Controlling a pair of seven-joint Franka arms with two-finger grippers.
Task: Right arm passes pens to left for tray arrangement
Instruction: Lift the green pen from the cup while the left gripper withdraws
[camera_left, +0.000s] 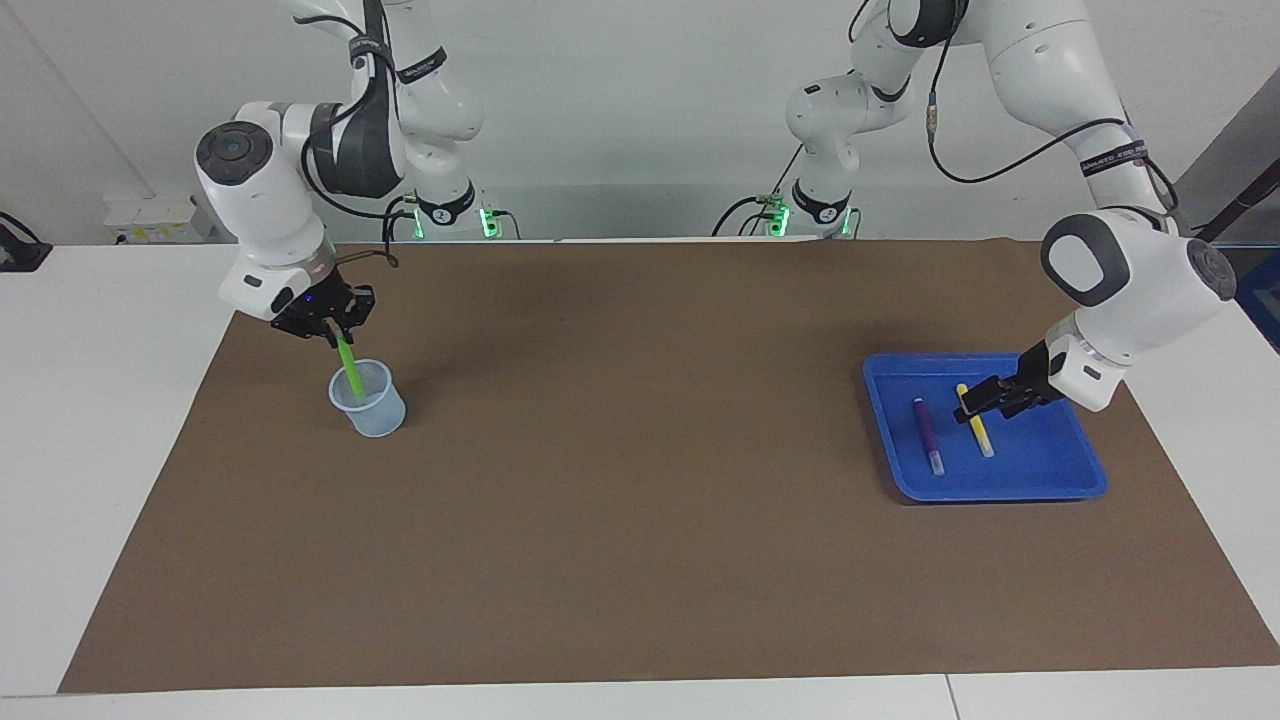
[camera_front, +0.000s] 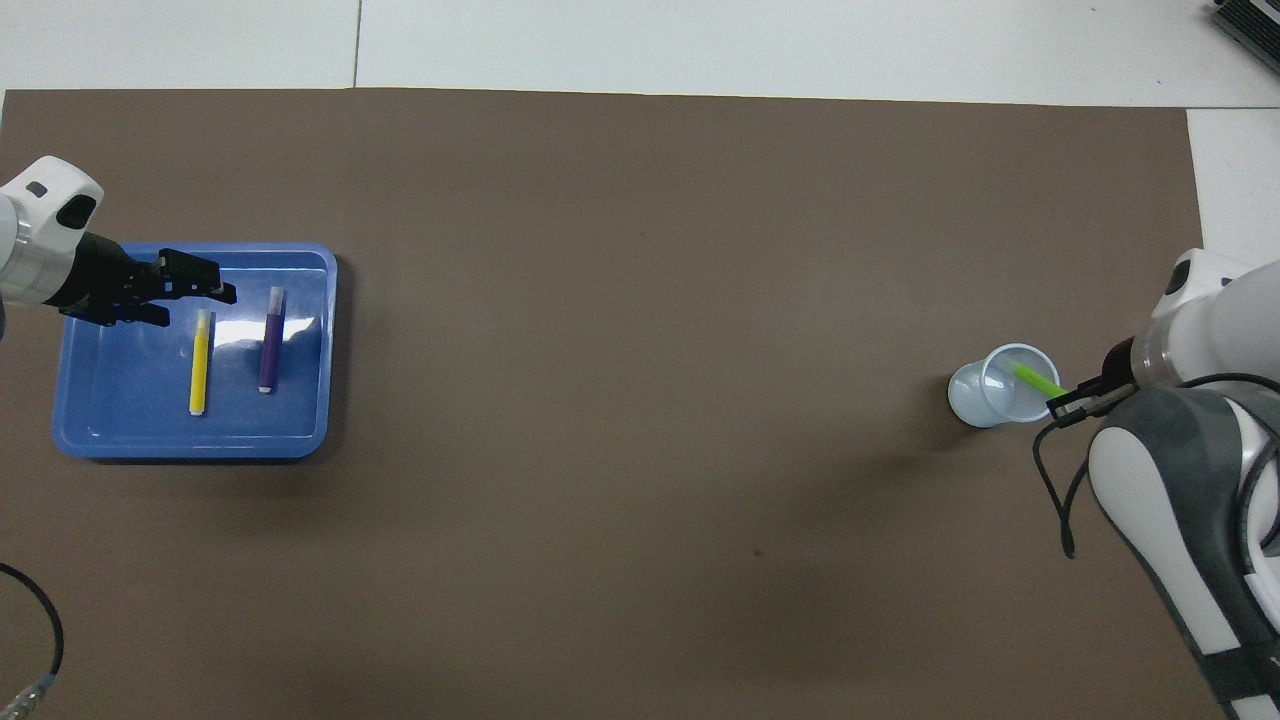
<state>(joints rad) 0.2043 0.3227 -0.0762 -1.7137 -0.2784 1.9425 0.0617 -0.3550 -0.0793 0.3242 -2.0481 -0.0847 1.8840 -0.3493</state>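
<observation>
Two pens, yellow (camera_left: 976, 421) and purple (camera_left: 927, 435), lie in the blue tray (camera_left: 1050, 470); left gripper (camera_left: 980, 398) hovers parted above. Both views show right gripper (camera_left: 330, 322) pinching the green pen (camera_left: 350, 368) in the cup (camera_left: 370, 410).

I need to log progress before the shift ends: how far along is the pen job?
Two of three are done: the purple pen and yellow pen lie side by side in the blue tray, with the left gripper over the yellow pen's end. In hand: the right gripper holds the green pen, its lower end in the clear cup. Left: passing it over and placing it.
</observation>
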